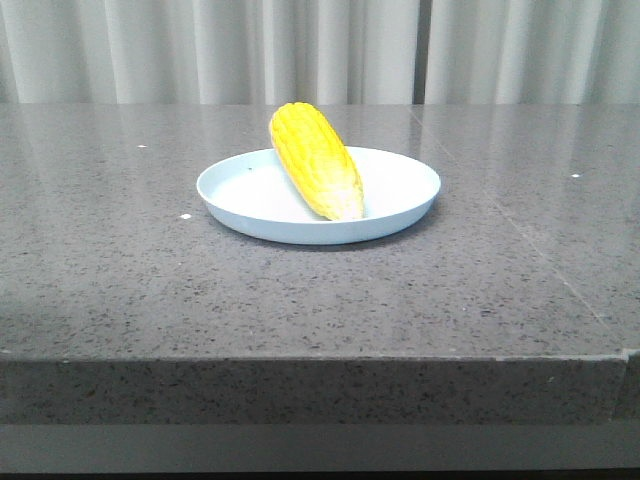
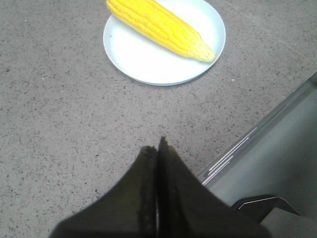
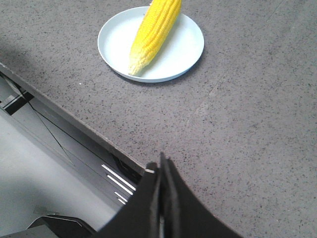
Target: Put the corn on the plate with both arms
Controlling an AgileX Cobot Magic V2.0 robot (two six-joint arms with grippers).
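Counter (image 1: 120, 260): grey stone with tiny dark and light specks, smooth and a bit shiny.
Counter edge: thick, straight front side, same speckled grey.
Curtain (image 1: 150, 50): pale, hangs in long folds behind the counter.

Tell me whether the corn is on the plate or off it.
On. The corn lies slantwise across the plate, pale tip inside the near rim, thick end over the far rim; neither gripper touches it.
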